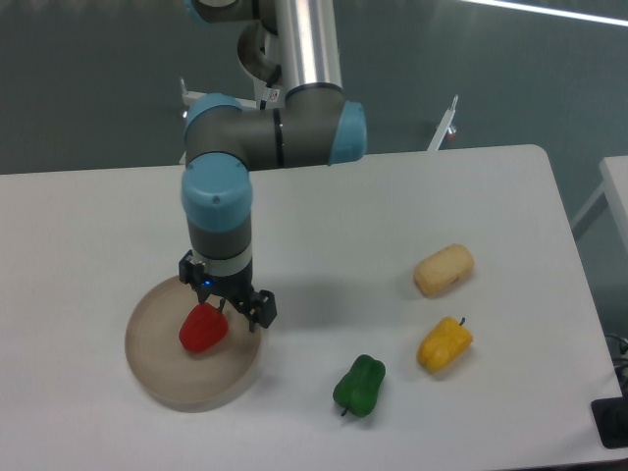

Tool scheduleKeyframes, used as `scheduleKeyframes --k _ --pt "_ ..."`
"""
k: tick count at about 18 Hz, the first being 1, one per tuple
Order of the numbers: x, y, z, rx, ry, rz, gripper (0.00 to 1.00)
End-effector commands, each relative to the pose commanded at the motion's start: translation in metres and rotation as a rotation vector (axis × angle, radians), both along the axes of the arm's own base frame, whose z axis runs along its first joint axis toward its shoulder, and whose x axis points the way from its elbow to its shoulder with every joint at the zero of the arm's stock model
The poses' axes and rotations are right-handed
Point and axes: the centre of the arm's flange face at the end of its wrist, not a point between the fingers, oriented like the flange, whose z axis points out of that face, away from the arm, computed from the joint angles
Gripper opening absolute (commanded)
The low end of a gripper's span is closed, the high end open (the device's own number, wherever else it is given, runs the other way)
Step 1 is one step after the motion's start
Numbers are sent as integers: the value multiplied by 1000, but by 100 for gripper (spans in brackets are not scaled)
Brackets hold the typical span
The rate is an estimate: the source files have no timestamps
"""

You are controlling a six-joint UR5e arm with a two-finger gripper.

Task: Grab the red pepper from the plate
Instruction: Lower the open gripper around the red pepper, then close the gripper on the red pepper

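Camera view, lower left: tool [218, 306] sits right over the red pepper [203, 330] on the plate [157, 378], pepper poking out just below; it's not clamped yet

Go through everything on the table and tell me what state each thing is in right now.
red pepper: on the plate, under the gripper
plate: flat on table
gripper: lowered over the pepper, jaws open
green pepper: lying on table
yellow pepper: lying on table
beige bread roll: lying on table

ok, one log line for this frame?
gripper: over red pepper, open | red pepper: on plate | green pepper, yellow pepper: on table
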Motion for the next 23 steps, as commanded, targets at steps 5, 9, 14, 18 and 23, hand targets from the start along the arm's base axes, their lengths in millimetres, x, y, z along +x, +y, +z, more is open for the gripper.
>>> scheduleKeyframes --k 5,9,14,18,23 --pt "15 2 -7 -13 0 -26 100" --pt "25 7 -23 -33 -8 -29 100" --pt "29 13 -35 -30 -5 -38 100" --pt "33 15 -44 -39 -7 -41 100" --pt "34 15 -55 -57 -12 -43 100"
